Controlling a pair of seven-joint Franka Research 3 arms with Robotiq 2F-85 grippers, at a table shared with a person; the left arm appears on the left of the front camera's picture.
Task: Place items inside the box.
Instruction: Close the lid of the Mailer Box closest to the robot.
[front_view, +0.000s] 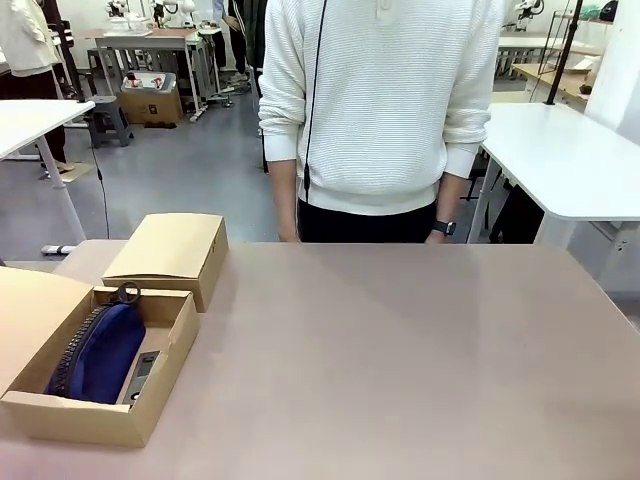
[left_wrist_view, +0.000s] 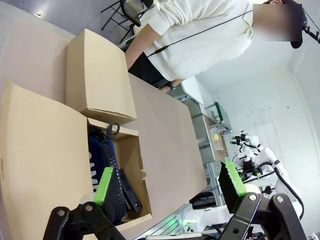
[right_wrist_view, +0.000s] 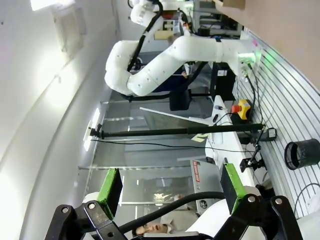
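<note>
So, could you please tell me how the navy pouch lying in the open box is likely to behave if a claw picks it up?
The navy pouch looks like soft, rounded fabric, so it would probably sag rather than stay stiff. It seems bulky but likely light for its size. Its zip and ring pull could snag on the cardboard box, since it fills most of the compartment.

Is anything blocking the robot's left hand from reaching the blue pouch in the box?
Nothing visible does. The left gripper is open and held back from the open box, and the navy pouch lies uncovered inside it beside a black item. The box's lid is folded back to the side, not over the opening.
</note>
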